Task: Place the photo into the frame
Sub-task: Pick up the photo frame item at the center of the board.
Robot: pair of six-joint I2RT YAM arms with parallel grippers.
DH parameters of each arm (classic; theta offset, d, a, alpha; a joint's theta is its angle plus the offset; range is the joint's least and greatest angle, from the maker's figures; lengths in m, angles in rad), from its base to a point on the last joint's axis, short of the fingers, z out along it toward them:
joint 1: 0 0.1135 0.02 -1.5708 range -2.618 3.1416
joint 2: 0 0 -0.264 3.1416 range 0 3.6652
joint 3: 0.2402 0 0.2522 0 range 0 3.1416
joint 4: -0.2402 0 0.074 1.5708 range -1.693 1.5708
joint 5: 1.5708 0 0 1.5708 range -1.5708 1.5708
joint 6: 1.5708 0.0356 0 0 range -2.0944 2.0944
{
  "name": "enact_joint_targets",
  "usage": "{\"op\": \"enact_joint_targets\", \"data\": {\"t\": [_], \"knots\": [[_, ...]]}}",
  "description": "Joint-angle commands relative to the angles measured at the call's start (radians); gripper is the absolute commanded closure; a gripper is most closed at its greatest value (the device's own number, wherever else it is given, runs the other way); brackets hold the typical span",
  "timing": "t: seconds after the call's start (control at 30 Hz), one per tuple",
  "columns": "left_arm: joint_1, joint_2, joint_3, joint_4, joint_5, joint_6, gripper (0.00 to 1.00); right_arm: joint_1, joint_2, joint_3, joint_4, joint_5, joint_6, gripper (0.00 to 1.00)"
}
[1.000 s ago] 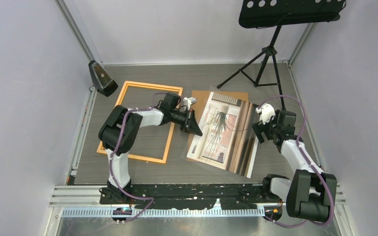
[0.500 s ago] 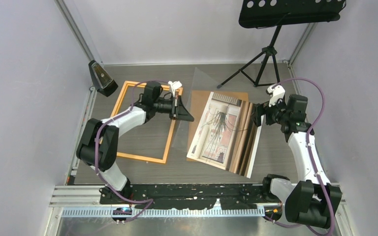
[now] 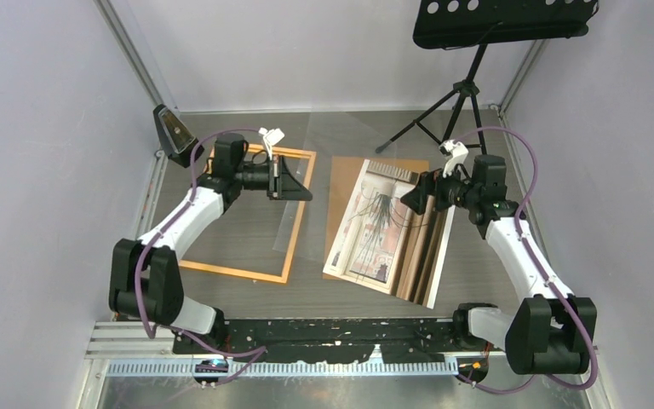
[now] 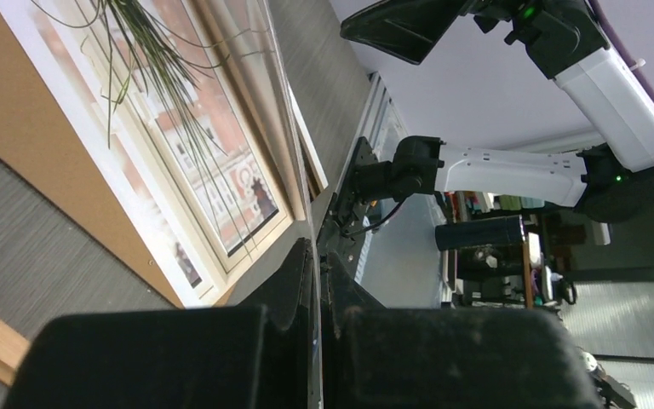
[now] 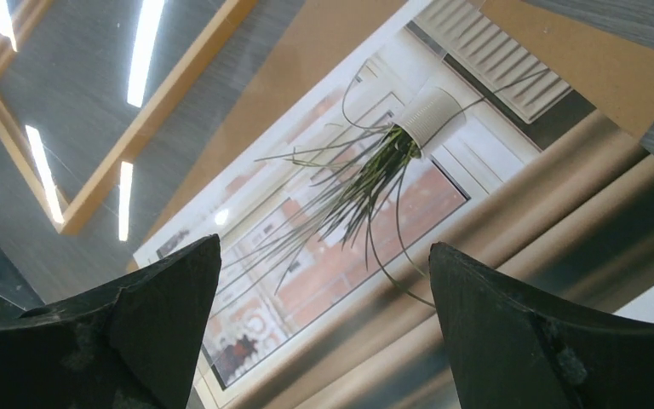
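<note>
Hovering over frame (image 3: 230, 272): left gripper (image 3: 301, 192) clamped, apparently on clear sheet (image 3: 292, 228) | right gripper (image 3: 410, 200) agape above photo (image 3: 375, 232)

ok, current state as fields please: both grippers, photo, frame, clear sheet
left gripper: shut on the clear sheet, holding it raised over the frame's right side
right gripper: open, above the photo, holding nothing
photo: face up on the brown backing board, outside the frame
frame: flat on the table, nothing set in it
</note>
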Motion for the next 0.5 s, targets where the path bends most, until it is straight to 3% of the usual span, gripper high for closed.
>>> {"op": "enact_joint_targets", "data": {"t": [0.0,0.17,0.47], "knots": [[0.033,-0.089,0.072,-0.235,0.034,0.157,1.00,0.037,0.004,0.005,0.129,-0.015,0.113,0.01],[0.084,-0.147,0.142,-0.478,0.027,0.320,1.00,0.109,0.020,-0.013,0.190,-0.009,0.174,0.01],[0.186,-0.271,0.098,-0.423,0.141,0.271,1.00,0.169,0.121,-0.050,0.465,-0.115,0.407,0.01]]}}
